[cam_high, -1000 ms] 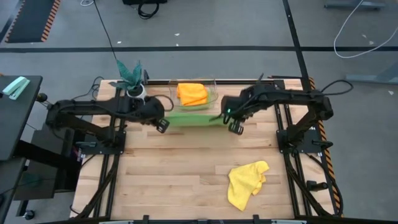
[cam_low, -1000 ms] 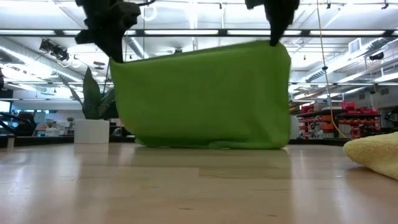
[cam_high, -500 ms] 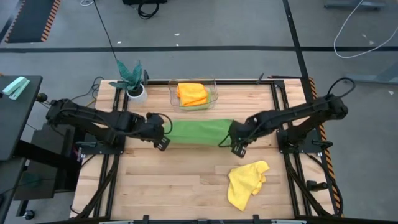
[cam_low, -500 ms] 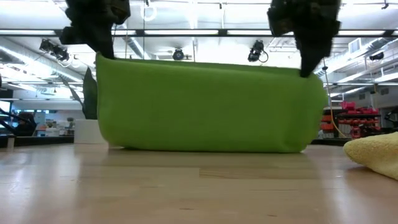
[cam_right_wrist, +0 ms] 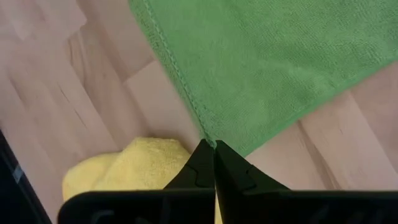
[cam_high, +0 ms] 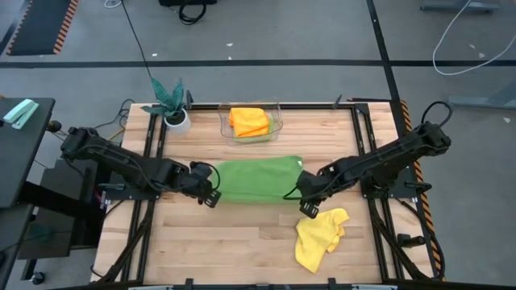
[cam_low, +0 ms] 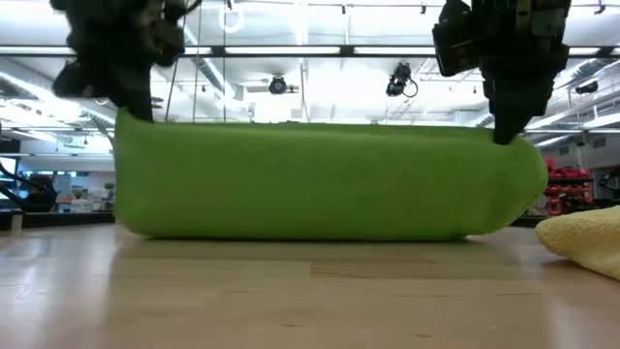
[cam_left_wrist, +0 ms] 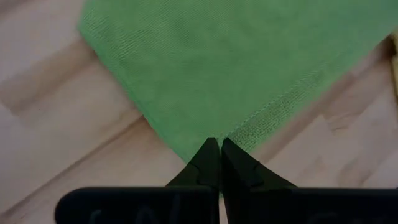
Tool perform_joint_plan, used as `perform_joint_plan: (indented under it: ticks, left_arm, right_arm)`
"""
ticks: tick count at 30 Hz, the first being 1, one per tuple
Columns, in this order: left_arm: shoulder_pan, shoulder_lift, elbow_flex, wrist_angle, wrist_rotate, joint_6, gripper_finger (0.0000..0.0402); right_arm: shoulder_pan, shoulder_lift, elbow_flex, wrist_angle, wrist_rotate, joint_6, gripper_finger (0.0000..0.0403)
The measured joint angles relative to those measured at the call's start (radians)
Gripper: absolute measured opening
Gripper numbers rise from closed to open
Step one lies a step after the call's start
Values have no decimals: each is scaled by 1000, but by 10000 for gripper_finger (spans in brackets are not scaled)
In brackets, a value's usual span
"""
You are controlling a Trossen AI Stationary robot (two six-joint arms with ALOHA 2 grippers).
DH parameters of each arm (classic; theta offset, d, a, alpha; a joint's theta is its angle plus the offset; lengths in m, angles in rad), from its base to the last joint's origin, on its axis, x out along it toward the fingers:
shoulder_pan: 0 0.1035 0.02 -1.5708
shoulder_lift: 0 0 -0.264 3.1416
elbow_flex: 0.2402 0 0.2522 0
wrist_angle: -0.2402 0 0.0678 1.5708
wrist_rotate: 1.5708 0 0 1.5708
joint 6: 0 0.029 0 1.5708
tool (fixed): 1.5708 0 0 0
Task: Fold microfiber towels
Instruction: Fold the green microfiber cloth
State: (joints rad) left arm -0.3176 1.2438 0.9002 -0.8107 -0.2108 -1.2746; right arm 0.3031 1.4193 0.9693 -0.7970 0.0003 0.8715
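Observation:
A green towel (cam_high: 254,179) is stretched between my two grippers at the table's middle. My left gripper (cam_high: 208,193) is shut on its near left corner and my right gripper (cam_high: 305,203) on its near right corner. In the low view the towel (cam_low: 329,179) is a wide band, its lower part on the table. A yellow towel (cam_high: 318,238) lies crumpled at the near right. An orange towel (cam_high: 248,121) lies in the clear bin (cam_high: 278,121) at the far edge, with a strip of lime green under it. My left gripper pinches the green towel's near left corner (cam_left_wrist: 205,134) between its two shut fingers. The corner is raised off the table; the far part lies on the wood. My right gripper pinches the near right corner at the stitched hem (cam_right_wrist: 202,127) between its two shut fingers. That corner is raised too, and the top edge (cam_low: 329,128) runs taut between the grippers.
A teal-leaved plant in a white pot (cam_high: 171,105) stands at the far left beside the bin. The yellow towel (cam_right_wrist: 130,165) lies just near my right gripper. Bare wood (cam_high: 226,242) shows at the near left and middle.
Both grippers have gone down and toward the table's near edge with the green towel. It hung close to the bin; now its held edge is lower and its far part has been laid out on the table.

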Motion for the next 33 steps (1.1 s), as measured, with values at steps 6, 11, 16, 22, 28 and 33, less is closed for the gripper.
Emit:
perform_joint_plan:
  ticks: [6, 11, 16, 22, 28, 33]
  left_arm:
    - [19, 0, -111, 100, -6, -50, 7]
    - [68, 0, -122, 93, -17, -4, 7]
    - [165, 0, -122, 89, -26, 87, 7]
    - [273, 0, -122, 98, -27, 199, 7]
    - [357, 0, -121, 103, -8, 274, 7]
    - [407, 40, -120, 122, 31, 331, 7]
  right_arm:
    - [-48, 0, 0, 2, 6, -43, 0]
    - [-143, 0, 0, -4, 33, -109, 0]
    - [-279, 0, 0, -8, 45, -210, 0]
    - [-411, 1, 0, -1, 47, -300, 0]
    - [-472, 1, -8, 14, 43, -350, 0]
    - [-500, 1, -81, 80, 16, -352, 0]
